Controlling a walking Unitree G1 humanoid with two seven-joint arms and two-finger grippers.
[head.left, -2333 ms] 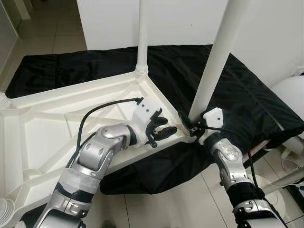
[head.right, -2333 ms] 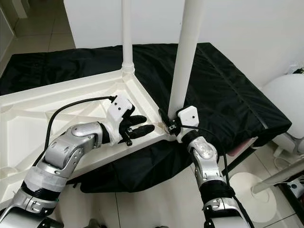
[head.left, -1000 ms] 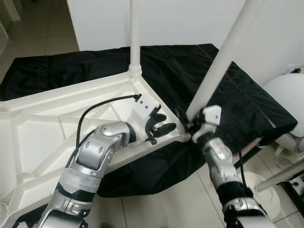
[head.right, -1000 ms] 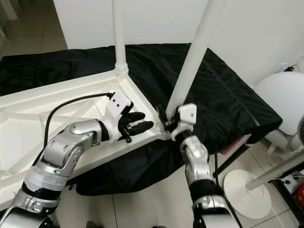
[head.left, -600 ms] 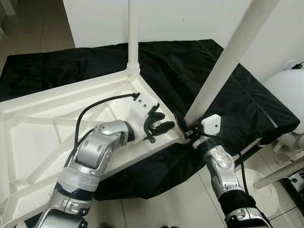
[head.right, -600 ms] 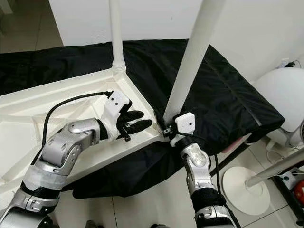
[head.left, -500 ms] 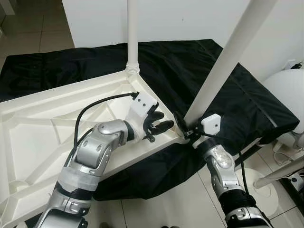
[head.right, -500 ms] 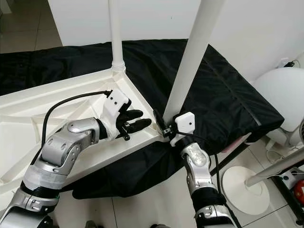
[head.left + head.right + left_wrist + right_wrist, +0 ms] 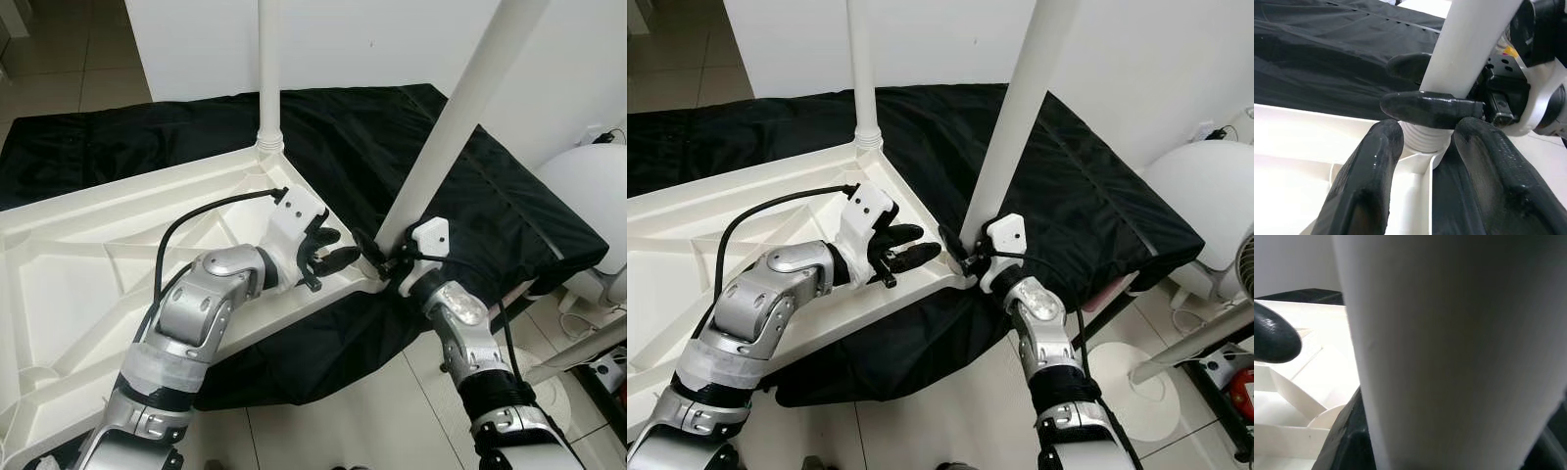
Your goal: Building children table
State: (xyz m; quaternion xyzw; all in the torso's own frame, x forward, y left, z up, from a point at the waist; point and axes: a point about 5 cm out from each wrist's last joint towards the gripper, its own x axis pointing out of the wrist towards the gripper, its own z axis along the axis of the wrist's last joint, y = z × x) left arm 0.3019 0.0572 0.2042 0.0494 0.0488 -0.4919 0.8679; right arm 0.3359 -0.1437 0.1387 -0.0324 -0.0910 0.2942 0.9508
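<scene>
The right gripper (image 9: 377, 257), fingers clamped on the table leg (image 9: 460, 108), holds it at a lean in the tabletop's (image 9: 88, 264) corner socket, while the left gripper (image 9: 328, 257) rests open beside it.

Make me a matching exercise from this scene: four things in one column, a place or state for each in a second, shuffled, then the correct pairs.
Things
1. right gripper
2. left gripper
3. far table leg
4. black cloth

Places or states
A. stands upright in the tabletop's far corner socket
B. clamped on the base of the near table leg
C. spread under the upturned white tabletop
D. fingers apart, resting on the tabletop's rim beside the near corner

Pairs: 1-B, 2-D, 3-A, 4-C
</scene>
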